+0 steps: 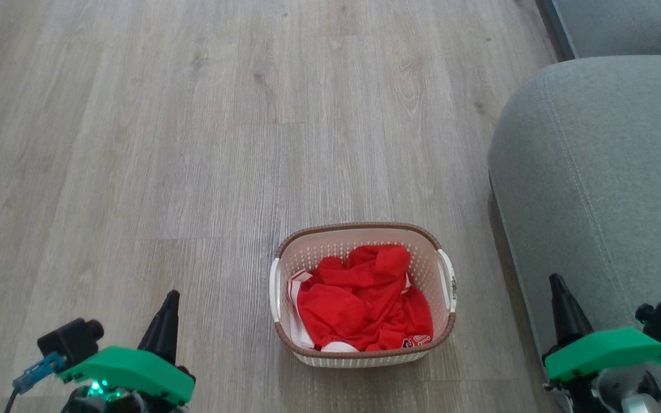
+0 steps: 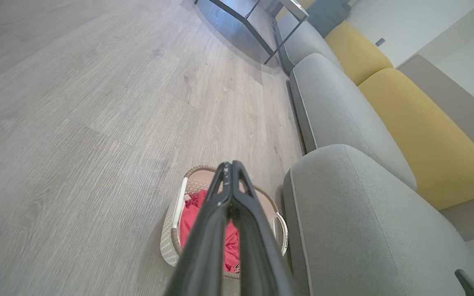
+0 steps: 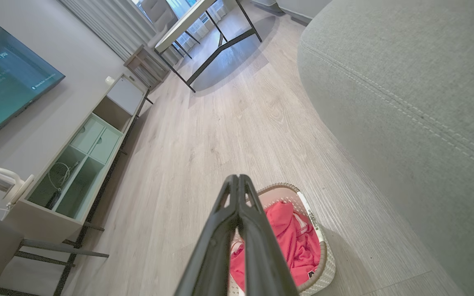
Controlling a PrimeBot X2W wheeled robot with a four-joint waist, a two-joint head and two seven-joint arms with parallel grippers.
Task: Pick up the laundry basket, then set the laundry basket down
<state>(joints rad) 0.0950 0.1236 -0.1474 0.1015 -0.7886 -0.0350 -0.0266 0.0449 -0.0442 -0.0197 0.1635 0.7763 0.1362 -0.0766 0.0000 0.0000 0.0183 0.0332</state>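
I judge the job done: the laundry basket [image 1: 365,226] stands on the floor [image 1: 193,143] beside the sofa [image 1: 594,172], between my left gripper [image 1: 171,298] and right gripper [image 1: 557,285], both clenched on nothing and apart from it; neither pickup nor set-down remains.

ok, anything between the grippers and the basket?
Nothing visible. The laundry basket stands on bare floor between the shut left gripper and the shut right gripper. The right gripper shows against the grey sofa, which sits close beside the basket's right handle.
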